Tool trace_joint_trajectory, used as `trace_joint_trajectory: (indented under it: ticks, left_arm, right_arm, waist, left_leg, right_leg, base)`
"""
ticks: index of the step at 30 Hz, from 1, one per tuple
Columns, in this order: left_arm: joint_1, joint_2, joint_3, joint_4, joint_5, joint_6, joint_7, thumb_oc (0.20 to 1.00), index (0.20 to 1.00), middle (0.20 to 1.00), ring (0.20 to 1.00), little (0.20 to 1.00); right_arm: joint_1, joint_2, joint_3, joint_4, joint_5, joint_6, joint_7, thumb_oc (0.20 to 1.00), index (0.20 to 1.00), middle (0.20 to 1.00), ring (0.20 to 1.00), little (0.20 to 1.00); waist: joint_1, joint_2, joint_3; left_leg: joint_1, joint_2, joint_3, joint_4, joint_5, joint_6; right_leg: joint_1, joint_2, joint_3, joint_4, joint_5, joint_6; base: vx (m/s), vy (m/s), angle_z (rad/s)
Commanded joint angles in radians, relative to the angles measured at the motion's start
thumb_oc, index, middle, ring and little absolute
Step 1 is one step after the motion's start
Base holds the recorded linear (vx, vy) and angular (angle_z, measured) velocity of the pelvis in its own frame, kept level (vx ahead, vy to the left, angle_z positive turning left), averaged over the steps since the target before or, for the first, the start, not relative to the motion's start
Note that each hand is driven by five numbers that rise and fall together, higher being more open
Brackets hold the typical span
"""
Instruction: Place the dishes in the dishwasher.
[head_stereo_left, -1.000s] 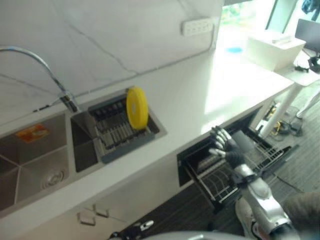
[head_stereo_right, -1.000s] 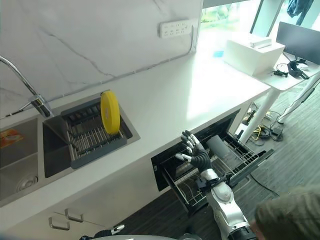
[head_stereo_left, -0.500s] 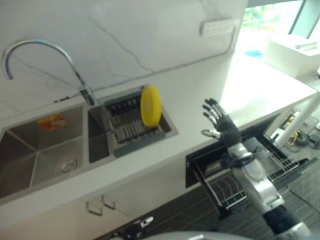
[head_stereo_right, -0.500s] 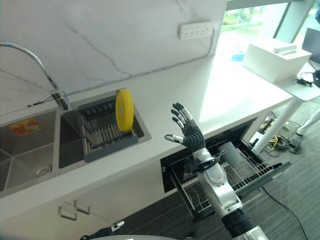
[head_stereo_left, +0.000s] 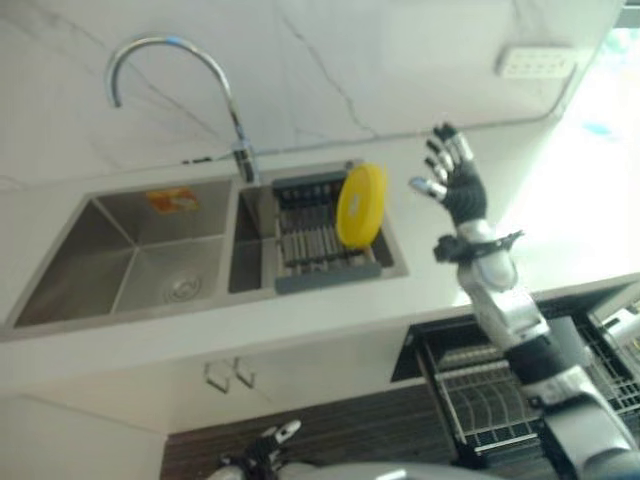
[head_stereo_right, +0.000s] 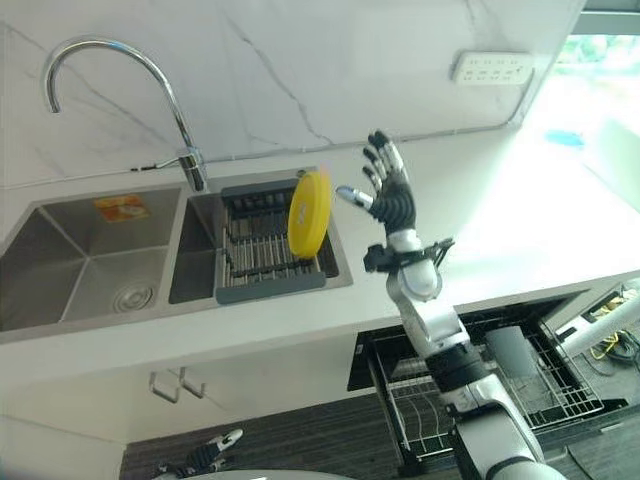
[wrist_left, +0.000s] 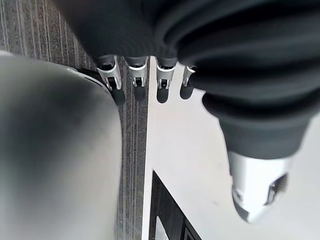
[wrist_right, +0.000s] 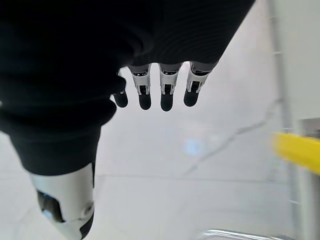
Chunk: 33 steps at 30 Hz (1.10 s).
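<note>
A yellow plate (head_stereo_left: 360, 205) stands on edge in a grey drying rack (head_stereo_left: 325, 277) set in the right sink basin. My right hand (head_stereo_left: 458, 185) is raised over the white counter just right of the plate, apart from it, fingers spread open and empty. The right wrist view shows its straight fingers (wrist_right: 167, 95) and the plate's yellow edge (wrist_right: 297, 150) off to one side. The dishwasher's wire drawer (head_stereo_left: 490, 400) is pulled out below the counter at the lower right. My left hand (wrist_left: 135, 75) hangs low by the cabinet front, fingers straight and empty.
A curved chrome faucet (head_stereo_left: 150, 42) rises behind the sinks. The left basin (head_stereo_left: 130, 260) has a drain and an orange sticker. A white power strip (head_stereo_left: 535, 62) sits on the marble wall. White cabinet doors with handles (head_stereo_left: 225, 375) are below the sink.
My right hand has risen from the open dishwasher drawer to above the counter, close beside the plate, still open. The camera has turned left toward the sink.
</note>
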Motion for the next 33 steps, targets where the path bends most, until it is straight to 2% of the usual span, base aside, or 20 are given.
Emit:
trace_joint_trajectory:
  ticks: [1,6,12,18,24,33]
  left_arm:
    - [0.046,0.024,-0.116,0.104,0.087,0.028,-0.016,1.0,1.0,1.0,1.0,1.0]
    - [0.042,0.046,-0.132,0.101,0.088,0.024,-0.022,1.0,1.0,1.0,1.0,1.0]
    - [0.047,0.064,-0.168,0.105,0.118,0.019,-0.042,1.0,1.0,1.0,1.0,1.0]
    - [0.044,0.068,-0.179,0.108,0.114,0.038,-0.045,1.0,1.0,1.0,1.0,1.0]
    - [0.053,0.064,-0.173,0.099,0.065,0.031,-0.08,1.0,1.0,1.0,1.0,1.0]
    - [0.061,0.062,-0.16,0.096,0.075,0.031,-0.092,1.0,1.0,1.0,1.0,1.0]
  right_arm:
    - [-0.05,-0.003,-0.019,0.037,-0.02,-0.02,-0.032,1.0,1.0,1.0,1.0,1.0]
    - [-0.127,-0.031,-0.041,0.113,0.002,-0.023,-0.065,1.0,1.0,1.0,1.0,1.0]
    - [-0.2,-0.049,-0.067,0.253,0.087,0.009,-0.039,1.0,1.0,1.0,1.0,1.0]
    - [-0.206,-0.03,-0.07,0.301,0.104,0.017,-0.019,1.0,1.0,1.0,1.0,1.0]
    - [-0.201,0.002,-0.052,0.321,0.109,0.04,-0.002,1.0,1.0,1.0,1.0,1.0]
    - [-0.18,0.041,-0.03,0.308,0.115,0.051,-0.006,1.0,1.0,1.0,1.0,1.0]
  waist:
    - [0.02,-0.014,0.004]
    - [0.041,-0.005,0.008]
    - [0.066,0.007,0.011]
    - [0.076,0.016,0.023]
    - [0.078,0.032,0.041]
    - [0.079,0.039,0.055]
  left_leg:
    - [-0.042,0.051,0.039,0.064,-0.037,-0.011]
    - [-0.05,0.049,0.024,0.066,-0.036,-0.011]
    - [-0.06,0.046,-0.001,0.066,-0.035,-0.012]
    - [-0.076,0.046,-0.015,0.073,-0.031,-0.013]
    - [-0.093,0.047,-0.02,0.085,-0.026,-0.013]
    - [-0.104,0.045,-0.027,0.096,-0.024,-0.011]
  right_leg:
    - [0.02,-0.051,0.037,0.079,-0.131,0.009]
    - [0.019,-0.058,0.029,0.089,-0.136,0.01]
    - [0.02,-0.06,0.028,0.095,-0.148,0.008]
    - [0.015,-0.066,0.026,0.107,-0.154,0.006]
    - [0.004,-0.078,0.026,0.125,-0.159,0.006]
    - [-0.007,-0.085,0.035,0.14,-0.163,0.006]
  base:
    - [0.06,-0.009,0.04]
    - [0.06,0.001,0.11]
    - [0.1,0.019,0.21]
    - [0.05,0.011,0.1]
    - [0.01,0.01,0.01]
    - [0.02,0.001,0.0]
